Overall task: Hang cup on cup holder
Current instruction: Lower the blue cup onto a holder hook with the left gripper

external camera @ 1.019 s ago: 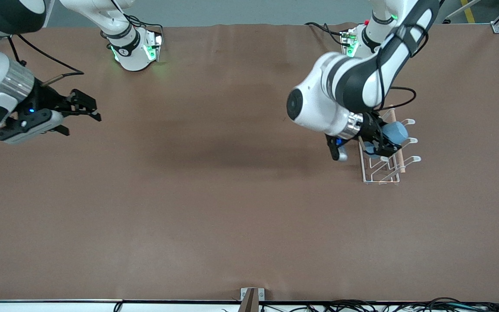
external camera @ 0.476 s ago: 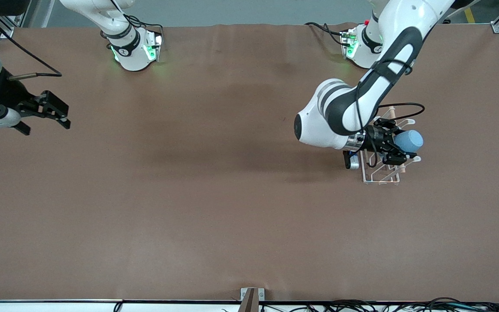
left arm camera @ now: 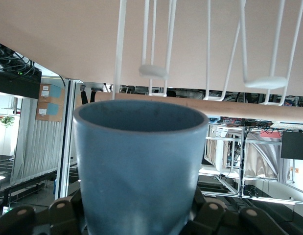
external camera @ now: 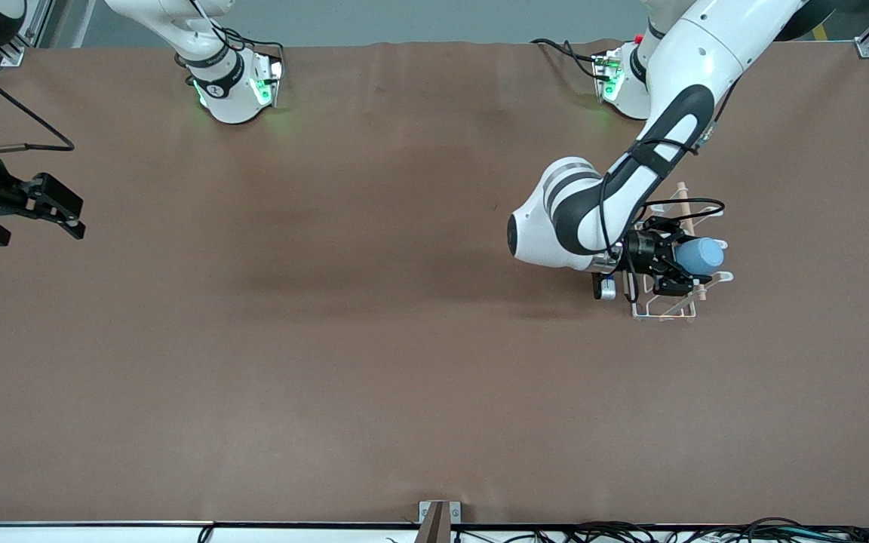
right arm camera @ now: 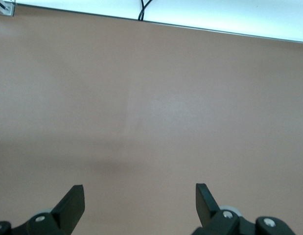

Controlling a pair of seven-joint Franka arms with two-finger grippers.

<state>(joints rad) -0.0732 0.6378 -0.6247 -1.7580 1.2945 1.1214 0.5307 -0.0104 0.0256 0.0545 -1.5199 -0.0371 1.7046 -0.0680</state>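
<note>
The left gripper [external camera: 668, 265] was clamped on the cup [external camera: 701, 256], holding it upside down at the cup holder [external camera: 668, 302] at the left arm's end of the table. In the front view the cup's flat end pointed up. My guess is it was tipped over like that so the open mouth could slide onto one of the prongs, but whether the cup was already on a prong or just close to one I honestly couldn't tell.

The left wrist view was mostly cup [left arm camera: 139, 164], with the black fingers [left arm camera: 63, 215] hugging it low down on both sides. Past it you could see the white wires of the cup holder [left arm camera: 163, 72] and its wooden rod [left arm camera: 249, 108] running across, close but seemingly not touching.

What's hard to read: the gripper and arm covered a good chunk of the rack in the front view, so I couldn't count the prongs or see which one was being aimed at. The open end of the cup was hidden too.

The right gripper [external camera: 35, 204] was just waiting over bare table at the right arm's end, fingers [right arm camera: 73, 203] spread wide apart with nothing between them, partly cut off at the picture's edge.
</note>
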